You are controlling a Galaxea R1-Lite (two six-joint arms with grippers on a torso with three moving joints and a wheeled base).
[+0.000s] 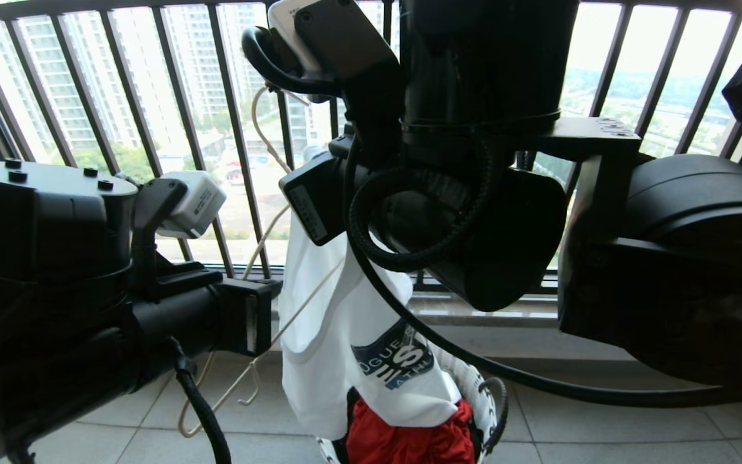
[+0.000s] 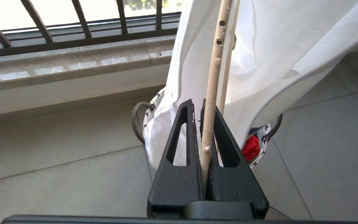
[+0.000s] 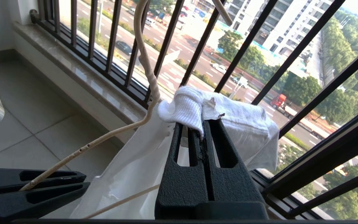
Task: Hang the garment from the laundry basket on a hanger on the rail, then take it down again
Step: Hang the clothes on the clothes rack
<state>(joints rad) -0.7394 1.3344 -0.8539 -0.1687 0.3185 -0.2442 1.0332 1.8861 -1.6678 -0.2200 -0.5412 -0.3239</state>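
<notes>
The left gripper had its jaws pinched on one arm of the hanger, the cream wire running up between the fingers and into the white cloth, so that the frame stayed steady while the shirt was worked onto it. The right gripper was clamped on a bunched fold of the garment, apparently at the ribbed collar, holding it high beside the hanger's twisted neck (a sensible hold, since the opening must pass over the wire shoulder). In the head view the garment hung between the two arms with its printed logo facing out, its hem just above the laundry basket, where a red cloth lay. Behind stood the balcony railing; the rail itself was not in view, so hanging was not yet done.
</notes>
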